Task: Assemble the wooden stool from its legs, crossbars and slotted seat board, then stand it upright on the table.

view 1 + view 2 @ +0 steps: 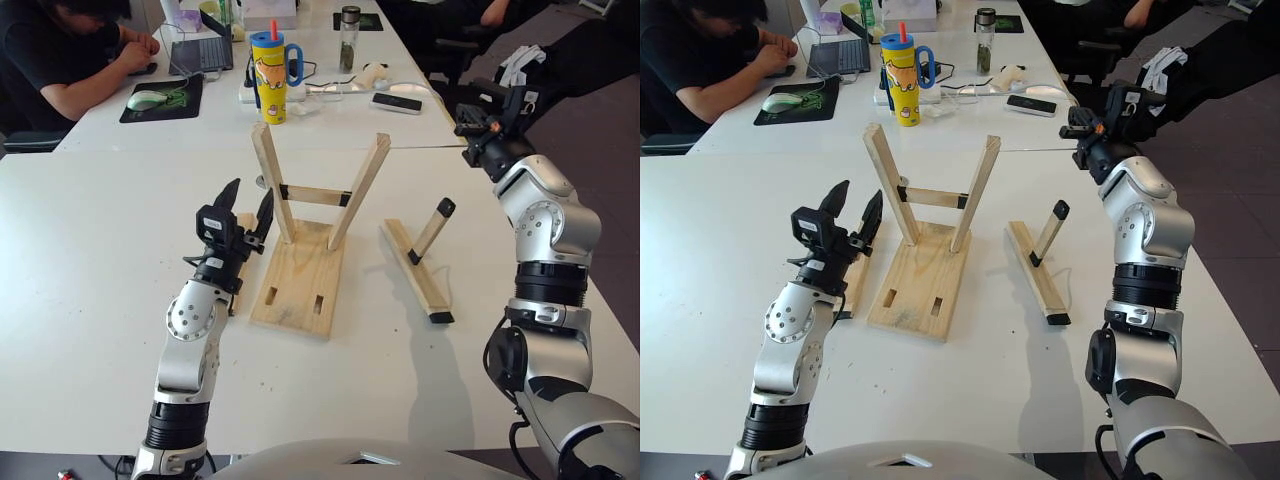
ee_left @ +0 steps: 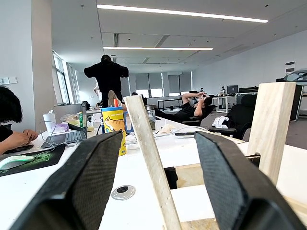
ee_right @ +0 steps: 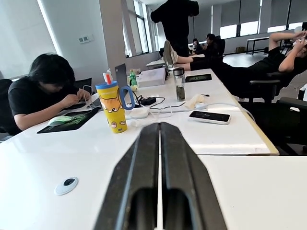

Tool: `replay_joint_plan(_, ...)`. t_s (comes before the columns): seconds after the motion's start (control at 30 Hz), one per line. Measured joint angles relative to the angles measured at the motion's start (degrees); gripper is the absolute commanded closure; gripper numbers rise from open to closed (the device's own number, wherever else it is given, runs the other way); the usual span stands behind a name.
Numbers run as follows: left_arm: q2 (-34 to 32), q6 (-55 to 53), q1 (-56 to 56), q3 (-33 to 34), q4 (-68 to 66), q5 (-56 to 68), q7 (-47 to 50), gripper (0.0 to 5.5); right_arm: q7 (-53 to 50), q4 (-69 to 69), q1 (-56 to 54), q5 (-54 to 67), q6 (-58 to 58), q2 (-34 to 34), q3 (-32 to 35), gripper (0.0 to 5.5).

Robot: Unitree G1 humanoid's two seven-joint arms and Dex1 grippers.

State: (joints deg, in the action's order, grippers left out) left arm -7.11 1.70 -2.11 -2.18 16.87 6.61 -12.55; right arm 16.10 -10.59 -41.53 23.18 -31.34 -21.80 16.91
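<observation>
Seat board (image 1: 298,275): flat on tabletop, slots upward for fitting; one leg pair (image 1: 272,185) with crossbar (image 1: 315,196) stands in its far slots. Single leg with crossbar: lying just right, unfitted. Left hand (image 1: 250,200): half open, empty, beside board's left edge. Right hand (image 1: 480,125): fingers together, empty, raised far right.

A yellow cup (image 1: 268,75), laptop (image 1: 200,52), phone (image 1: 396,102) and green mouse (image 1: 148,99) sit on the far table.

The slotted seat board (image 1: 912,285) lies flat, two legs (image 1: 890,180) and a crossbar (image 1: 932,197) standing up from it. At its nine o'clock hovers the left gripper (image 1: 859,192), fingers spread; at three o'clock lies another leg with a crossbar.
</observation>
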Motion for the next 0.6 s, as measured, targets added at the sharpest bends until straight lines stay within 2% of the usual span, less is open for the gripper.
replay_joint_plan(0.13, 0.0, 0.1, 0.0, -0.1, -0.2, 0.0, 0.0, 2.71, -1.7, 3.4, 11.2, -1.4, -3.3, 2.1, -3.5, 5.47)
replay_joint_plan(0.27, 0.0, 0.1, -0.1, 0.1, -0.2, 0.1, -0.1, 2.71, -1.3, 6.2, 17.0, -2.7, -2.9, -0.3, -4.6, 5.47)
replay_joint_plan(0.4, -0.3, 0.0, -0.7, 0.6, -0.3, 0.2, -0.5, 2.71, 0.5, 3.2, 28.1, -5.1, -5.2, 3.0, -12.2, 5.47)
replay_joint_plan(0.6, 0.0, 0.0, -1.2, 0.2, -0.4, 0.1, -0.6, 2.71, -0.3, 9.2, 22.5, -6.3, -1.6, 3.7, -11.3, 5.47)
